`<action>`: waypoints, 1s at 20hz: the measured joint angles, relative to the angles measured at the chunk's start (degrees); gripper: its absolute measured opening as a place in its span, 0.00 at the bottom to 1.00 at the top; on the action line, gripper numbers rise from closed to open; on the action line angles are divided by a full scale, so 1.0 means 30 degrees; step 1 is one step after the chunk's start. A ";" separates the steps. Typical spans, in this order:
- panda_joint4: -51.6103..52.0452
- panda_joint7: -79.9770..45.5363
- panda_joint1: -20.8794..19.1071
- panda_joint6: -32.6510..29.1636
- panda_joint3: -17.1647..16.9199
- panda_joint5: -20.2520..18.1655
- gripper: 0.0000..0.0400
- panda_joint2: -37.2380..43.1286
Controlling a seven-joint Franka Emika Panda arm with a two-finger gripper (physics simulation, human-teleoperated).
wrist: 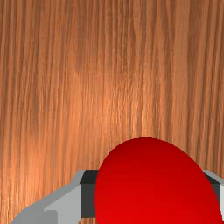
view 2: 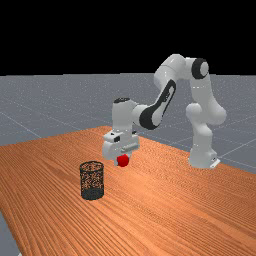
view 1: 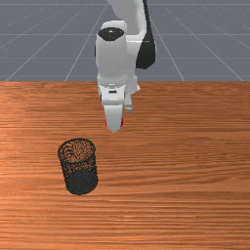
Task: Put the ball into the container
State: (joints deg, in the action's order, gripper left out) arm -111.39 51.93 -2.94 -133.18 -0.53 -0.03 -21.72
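red ball point(view 2: 123, 160): we had it in our grip and, as far as we could judge, raised off the bench point(view 1: 195, 195); it was outside the mesh container point(view 2: 92, 193), near it, over on the front view's right and toward the arm's base point(view 2: 202, 150).
jaws: we had them closed to about the width of the ball, with the dark pads point(wrist: 88, 200) against it from two sides.
mesh container: it stood upright on the bench, with its round mouth facing up and no ball seen in it.
arm point(view 1: 112, 58): we reached out from the far side of the container, with the hand a little short of its rim.
grasp and lift: we judged both done, the harder part of the job.
carry and drop: we judged both undone; we needed to bring the ball across to the container, center it over the mouth, then let go.
rim: we thought the ball called for a bit more height on the way over, since a low pass could have knocked the container sideways.
ball's roundness: we reckoned it could roll out of a loose grip, or bounce off the rim if released off center.
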 joint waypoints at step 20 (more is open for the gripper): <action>0.2032 0.1586 -0.1352 0.0910 -0.0475 -0.0354 0.70 -0.0803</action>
State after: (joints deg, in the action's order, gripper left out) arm -105.29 56.69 -7.00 -130.45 -1.95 -1.09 -24.13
